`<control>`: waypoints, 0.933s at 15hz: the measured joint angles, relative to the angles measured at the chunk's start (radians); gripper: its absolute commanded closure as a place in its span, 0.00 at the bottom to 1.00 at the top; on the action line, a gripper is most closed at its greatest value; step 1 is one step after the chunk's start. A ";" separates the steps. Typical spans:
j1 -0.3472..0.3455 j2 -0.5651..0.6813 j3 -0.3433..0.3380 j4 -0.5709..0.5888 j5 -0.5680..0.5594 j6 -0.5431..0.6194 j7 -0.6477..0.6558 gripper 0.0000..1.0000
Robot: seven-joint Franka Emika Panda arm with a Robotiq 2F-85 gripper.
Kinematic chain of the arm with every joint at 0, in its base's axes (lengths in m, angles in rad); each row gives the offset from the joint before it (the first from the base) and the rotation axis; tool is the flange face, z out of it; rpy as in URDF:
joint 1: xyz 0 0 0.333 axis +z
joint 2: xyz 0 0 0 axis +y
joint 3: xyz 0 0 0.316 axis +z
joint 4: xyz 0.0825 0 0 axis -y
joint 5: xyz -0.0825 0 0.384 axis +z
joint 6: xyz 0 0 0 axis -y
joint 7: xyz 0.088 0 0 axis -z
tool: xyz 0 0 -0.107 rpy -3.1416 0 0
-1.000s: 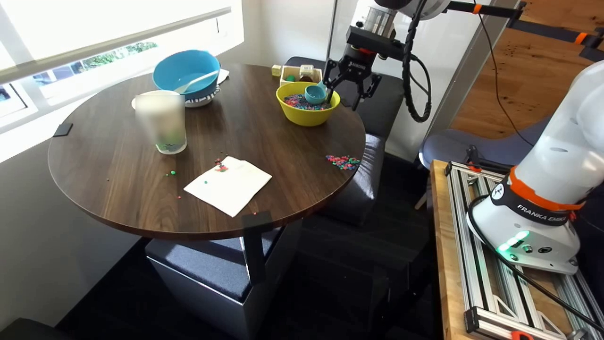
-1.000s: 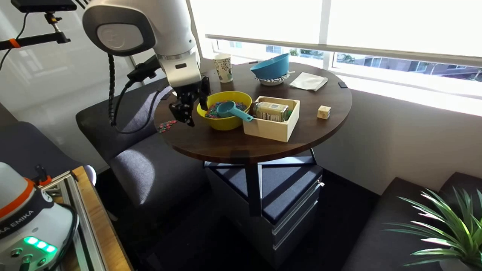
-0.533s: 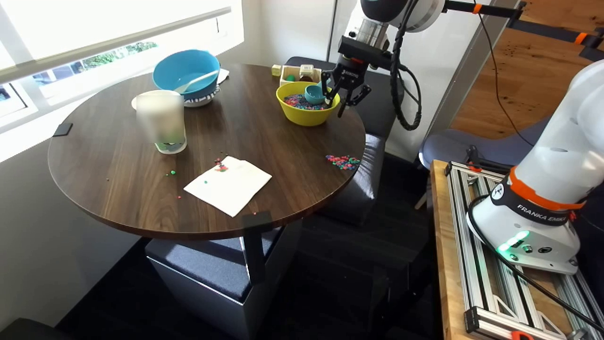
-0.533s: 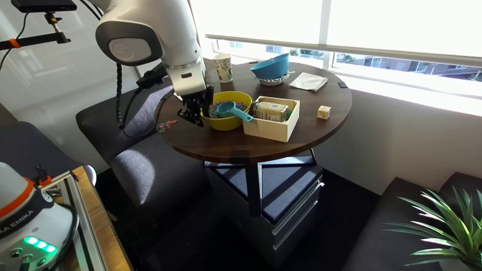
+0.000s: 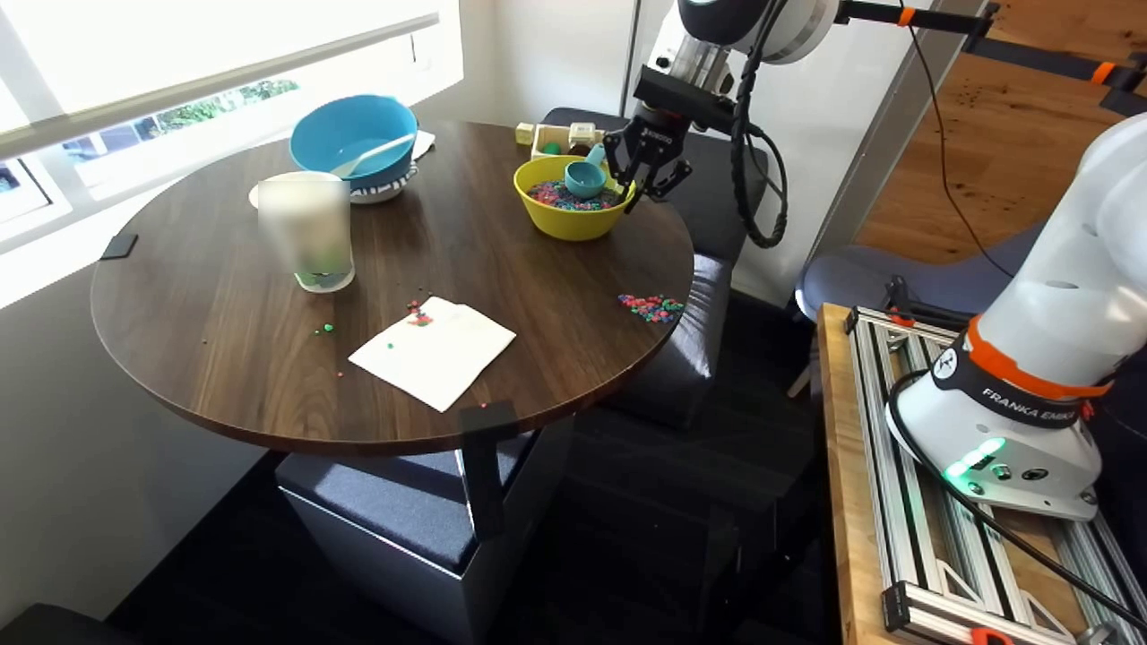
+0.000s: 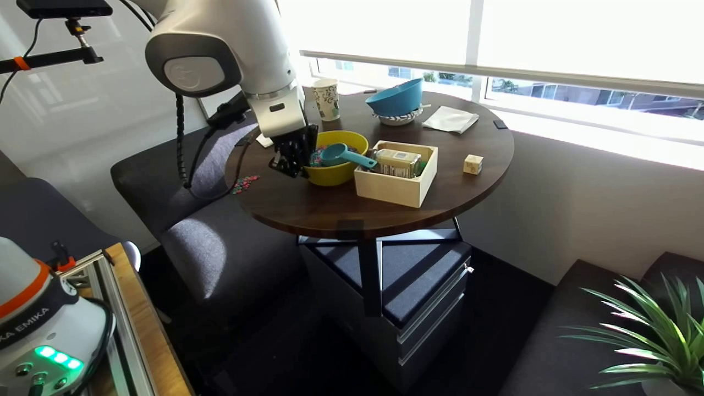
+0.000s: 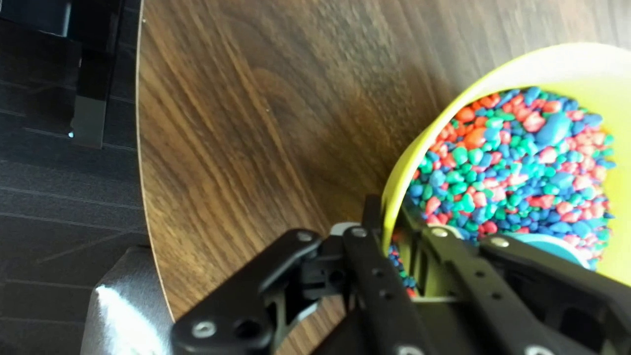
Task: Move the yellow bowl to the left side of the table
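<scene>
End effector (image 7: 389, 211) pinching bowl (image 5: 572, 226), nr tbl (image 5: 502, 260) edge

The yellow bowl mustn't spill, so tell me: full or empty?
Partly full: in the wrist view, colourful pebbles lie inside the yellow bowl, below its rim.

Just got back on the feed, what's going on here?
The gripper holds the rim of the yellow bowl, with fingers inside and outside it. Small colored pieces and a teal scoop are in the bowl, which is beside the wooden box. The bowl is still on the table.
</scene>
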 measured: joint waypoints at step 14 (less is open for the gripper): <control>0.087 -0.075 0.004 -0.001 0.190 -0.018 -0.195 0.97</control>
